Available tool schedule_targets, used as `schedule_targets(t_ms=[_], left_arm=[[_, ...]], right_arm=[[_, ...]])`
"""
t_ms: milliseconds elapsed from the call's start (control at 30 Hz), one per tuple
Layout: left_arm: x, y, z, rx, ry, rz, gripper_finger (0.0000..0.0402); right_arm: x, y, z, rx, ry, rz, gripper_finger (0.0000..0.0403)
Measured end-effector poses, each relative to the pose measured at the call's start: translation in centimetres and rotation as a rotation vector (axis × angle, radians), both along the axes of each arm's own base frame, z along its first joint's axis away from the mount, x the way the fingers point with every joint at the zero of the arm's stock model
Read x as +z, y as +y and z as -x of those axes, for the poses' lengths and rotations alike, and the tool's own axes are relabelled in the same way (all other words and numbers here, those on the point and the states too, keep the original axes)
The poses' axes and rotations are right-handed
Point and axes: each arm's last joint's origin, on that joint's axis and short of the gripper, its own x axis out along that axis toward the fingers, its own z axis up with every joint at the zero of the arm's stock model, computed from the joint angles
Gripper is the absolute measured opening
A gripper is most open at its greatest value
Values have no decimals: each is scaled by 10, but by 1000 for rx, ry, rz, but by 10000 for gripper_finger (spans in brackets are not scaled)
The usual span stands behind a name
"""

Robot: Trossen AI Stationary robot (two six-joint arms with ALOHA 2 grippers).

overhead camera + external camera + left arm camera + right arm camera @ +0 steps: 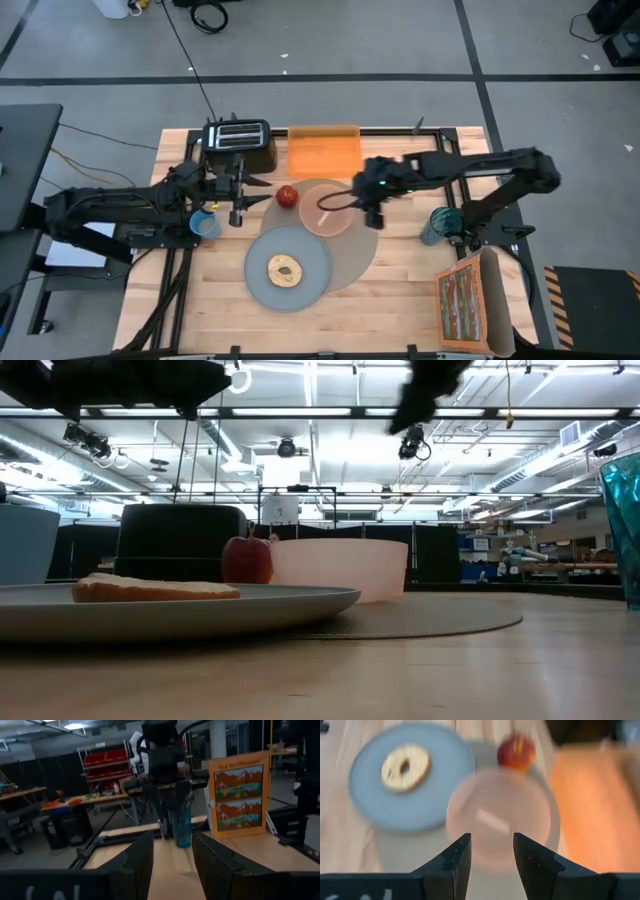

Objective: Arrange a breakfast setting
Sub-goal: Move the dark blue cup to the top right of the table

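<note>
Pale wood runs bare along the near edge of your table (400, 310) in the high view, and that is where you have the most free room; the back edge is crowded by a black toaster (238, 140) and an orange board (324, 150). The grey mat (355, 262) lies mid-table, with the blue-grey plate (262, 283) overlapping its left edge and carrying the bagel (285, 269). The pink bowl (328, 208) sits on the mat's far part, the spoon (334, 201) lying inside it, and the red apple (287, 196) rests just beside the bowl's left edge. Your right gripper (374, 215) hangs over the bowl's right rim; your left gripper (240, 196) hovers left of the apple, with the small blue cup (205, 224) near it by the table's left edge. A teal glass (441, 225) and a picture book (463, 306) stand on the right. In the low view the plate rim (300, 602) fills the foreground, and the apple (246, 560) and bowl (340, 568) appear side by side behind it. The left wrist view shows its fingers (138, 862) apart, holding nothing, above open tabletop. The right wrist view shows its fingers (456, 859) likewise apart and empty over the bowl (497, 820), plate (410, 775) and apple (516, 751) beyond.
</note>
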Motion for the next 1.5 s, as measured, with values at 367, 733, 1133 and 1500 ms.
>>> schedule_targets(t_ms=[367,733,1133,1500], left_arm=[[-23,-1,-40,-38,1,-49,142],[-41,0,-59,-42,7,-69,142],[-54,0,-66,-51,65,-36,142],[-54,0,-66,-49,62,-43,142]], right_arm=[[27,31,69,-140,392,-174,154],[24,92,81,-172,631,-221,157],[5,109,130,-86,604,-54,158],[-16,86,166,-99,626,-66,168]])
